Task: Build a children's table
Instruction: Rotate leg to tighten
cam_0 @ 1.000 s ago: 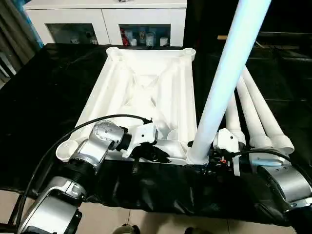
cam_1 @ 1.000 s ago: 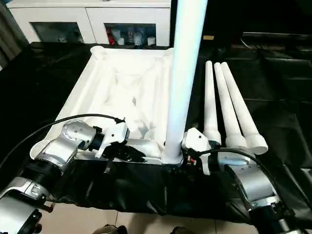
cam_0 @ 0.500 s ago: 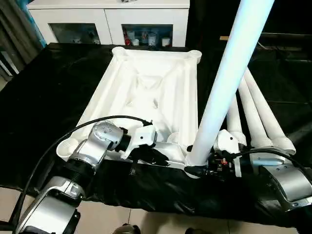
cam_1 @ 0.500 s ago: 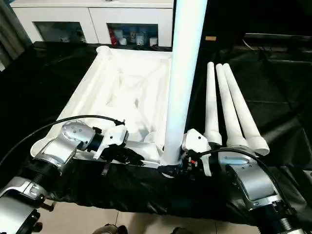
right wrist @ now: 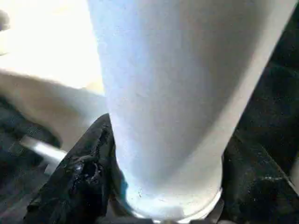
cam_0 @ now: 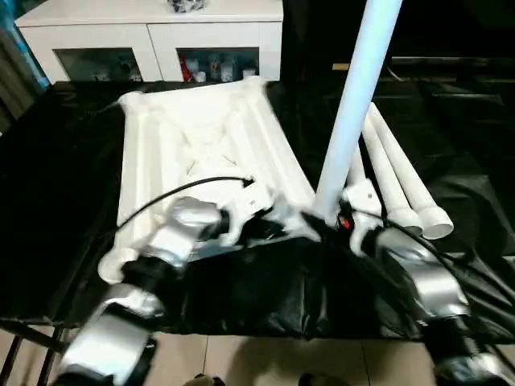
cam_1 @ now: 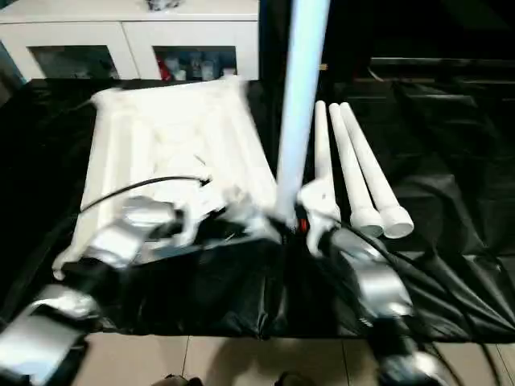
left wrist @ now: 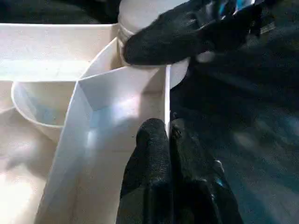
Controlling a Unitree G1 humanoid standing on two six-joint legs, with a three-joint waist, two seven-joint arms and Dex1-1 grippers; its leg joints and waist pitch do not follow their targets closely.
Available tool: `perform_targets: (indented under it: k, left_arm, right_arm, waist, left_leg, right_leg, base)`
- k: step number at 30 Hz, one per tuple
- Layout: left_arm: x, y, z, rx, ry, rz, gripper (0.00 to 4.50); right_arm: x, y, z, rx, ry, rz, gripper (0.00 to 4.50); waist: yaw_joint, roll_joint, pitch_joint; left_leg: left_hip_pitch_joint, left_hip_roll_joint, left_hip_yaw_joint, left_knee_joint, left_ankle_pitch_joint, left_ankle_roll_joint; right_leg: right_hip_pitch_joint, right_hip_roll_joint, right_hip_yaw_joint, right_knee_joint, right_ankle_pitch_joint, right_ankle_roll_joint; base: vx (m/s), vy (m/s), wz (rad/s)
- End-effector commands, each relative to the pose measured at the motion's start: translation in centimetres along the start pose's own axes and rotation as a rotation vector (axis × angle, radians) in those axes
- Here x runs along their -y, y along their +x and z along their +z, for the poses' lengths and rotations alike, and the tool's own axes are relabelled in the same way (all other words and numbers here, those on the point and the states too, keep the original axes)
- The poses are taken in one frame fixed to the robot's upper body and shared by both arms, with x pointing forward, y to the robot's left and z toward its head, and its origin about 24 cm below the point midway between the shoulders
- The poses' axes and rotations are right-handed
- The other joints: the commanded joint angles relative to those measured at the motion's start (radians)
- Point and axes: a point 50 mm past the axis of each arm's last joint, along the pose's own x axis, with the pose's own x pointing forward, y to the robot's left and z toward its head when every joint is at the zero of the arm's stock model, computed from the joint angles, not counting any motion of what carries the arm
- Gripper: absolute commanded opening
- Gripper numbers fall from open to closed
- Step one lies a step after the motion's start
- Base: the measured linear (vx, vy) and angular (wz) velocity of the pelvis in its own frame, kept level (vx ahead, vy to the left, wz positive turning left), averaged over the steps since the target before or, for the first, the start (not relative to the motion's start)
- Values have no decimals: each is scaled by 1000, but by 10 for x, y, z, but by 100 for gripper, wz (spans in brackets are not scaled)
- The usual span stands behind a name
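Tabletop (cam_0: 193,141) lies underside up on black cloth (cam_0: 64,209), cabinet (cam_0: 153,36) beyond at 12 o'clock. Right gripper (right wrist: 159,186) clamps the base of an upright leg (cam_0: 354,104) at the tabletop's near right corner, about 4 o'clock of the top. Left gripper (left wrist: 168,154) pinches the top's near edge wall, fingers closed on it. Three spare legs (cam_0: 394,177) lie at 3 o'clock, side by side.

White tabletop (cam_0: 201,153) underside-up, 1 leg (cam_0: 354,104) upright, 3 legs (cam_0: 398,181) flat beside.
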Motion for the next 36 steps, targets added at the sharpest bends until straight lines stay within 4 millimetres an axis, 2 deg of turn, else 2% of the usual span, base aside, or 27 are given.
perform_targets:
  k: [1,4,5,8,12,13,15,19,21,22,23,24,25,28,29,30,32,33,34,35,36]
  left_arm:
    - [4,12,10,23,-24,57,0]
    - [10,19,12,31,-35,66,0]
    - [12,20,13,34,-35,62,0]
    - [16,22,13,35,-33,49,0]
    - [17,22,12,22,-31,50,0]
    - [17,22,12,22,-31,51,0]
    - [18,21,11,20,-26,40,0]
    - [19,20,10,26,-20,24,0]
    - [19,19,10,28,-21,25,0]
    - [19,18,10,30,-18,21,0]
    - [19,18,10,31,-17,21,0]
    - [19,18,9,33,-15,23,0]
    - [19,18,9,33,-15,23,0]
    - [19,15,8,35,-9,25,0]
    - [18,15,7,40,-23,30,0]
    - [18,15,7,42,-27,31,27]
    - [16,14,7,46,-34,38,44]
    - [15,12,7,49,-29,50,57]
    - [14,12,7,53,-24,57,57]
    - [12,10,9,65,-3,84,61]
    - [8,7,12,78,24,117,67]
  right_arm:
    - [-18,8,-27,-119,57,-3,269]
    - [-26,13,-25,-99,72,-3,269]
    - [-29,15,-25,-96,73,4,269]
    - [-33,16,-23,-83,74,16,269]
    - [-37,18,-17,-34,35,29,269]
    - [-38,18,-16,-28,40,31,304]
    - [-35,17,-14,-10,40,25,339]
    - [-20,10,-3,33,-8,-76,357]
    - [-15,4,3,50,-37,-90,374]
    - [-13,-1,7,55,-64,-86,374]
    - [-12,-7,9,61,-85,-81,374]
    - [-12,-12,12,66,-92,-64,374]
    - [-12,-12,12,66,-92,-64,374]
    - [-13,-35,19,73,-104,6,374]
    - [-14,-41,20,71,-108,28,374]
    - [-14,-42,20,71,-109,31,378]
    - [-14,-51,20,60,-127,51,380]
    - [-14,-61,21,44,-162,62,380]
    - [-14,-64,20,37,-167,71,380]
    - [-13,-70,20,20,-186,86,380]
    - [-13,-75,20,2,-208,97,380]
  waist:
    - [-1,-9,-44]
    - [2,-8,-47]
    - [3,-7,-51]
    - [3,-5,-56]
    - [5,-2,-59]
    - [5,-3,-58]
    - [6,-3,-59]
    - [7,-3,-63]
    - [10,-4,-70]
    - [10,-4,-70]
    - [16,-8,-78]
    - [23,-9,-82]
    - [24,-7,-83]
    - [35,-10,-87]
    - [36,-8,-85]
    - [37,-9,-85]
    - [35,-14,-83]
    - [37,-13,-80]
    - [37,-13,-80]
    - [39,-19,-81]
    - [41,-16,-80]
  left_leg:
    - [12,49,-33,-73,-317,23]
    - [10,50,-32,-74,-300,33]
    - [5,51,-32,-74,-278,40]
    - [4,50,-29,-70,-256,53]
    - [4,49,-27,-67,-239,63]
    - [3,49,-27,-68,-240,63]
    - [3,49,-28,-68,-243,62]
    - [3,52,-29,-69,-232,57]
    - [0,51,-28,-65,-190,66]
    - [0,51,-28,-65,-190,66]
    - [3,53,-25,-57,-139,90]
    - [-3,52,-24,-52,-102,110]
    - [-6,52,-25,-51,-83,119]
    - [-8,52,-26,-46,-58,146]
    - [-8,53,-26,-46,-65,152]
    - [-8,53,-26,-46,-71,151]
    - [-8,51,-26,-48,-100,135]
    - [-6,52,-26,-50,-127,118]
    - [-6,52,-26,-50,-127,118]
    - [-6,52,-26,-49,-132,111]
    - [-7,52,-28,-50,-134,110]
  right_leg:
    - [28,-83,41,-95,-443,-173]
    - [31,-82,43,-92,-391,-182]
    - [37,-83,43,-85,-337,-194]
    - [40,-82,43,-81,-282,-210]
    - [42,-83,42,-81,-270,-218]
    - [41,-83,41,-82,-277,-216]
    - [42,-82,41,-83,-297,-209]
    - [42,-82,41,-79,-281,-208]
    - [46,-79,42,-70,-200,-216]
    - [46,-79,42,-70,-200,-216]
    - [44,-77,44,-60,-102,-238]
    - [52,-78,44,-53,-45,-245]
    - [52,-80,44,-48,-19,-252]
    - [59,-80,42,-41,29,-253]
    - [57,-80,40,-43,19,-250]
    - [57,-81,40,-46,7,-247]
    - [57,-80,39,-54,-64,-239]
    - [54,-80,40,-60,-137,-225]
    - [54,-80,40,-60,-137,-225]
    - [56,-79,41,-60,-153,-211]
    - [55,-78,41,-60,-158,-205]
  base:
    - [0,0,0]
    - [0,0,0]
    - [0,0,0]
    - [0,0,0]
    - [0,0,0]
    - [0,0,0]
    - [0,0,0]
    - [0,0,0]
    - [0,0,0]
    - [0,0,0]
    - [0,0,0]
    - [0,0,0]
    - [0,0,0]
    - [0,0,0]
    - [0,0,0]
    - [0,0,0]
    - [0,0,0]
    - [0,0,0]
    - [0,0,0]
    - [0,0,0]
    - [0,0,0]
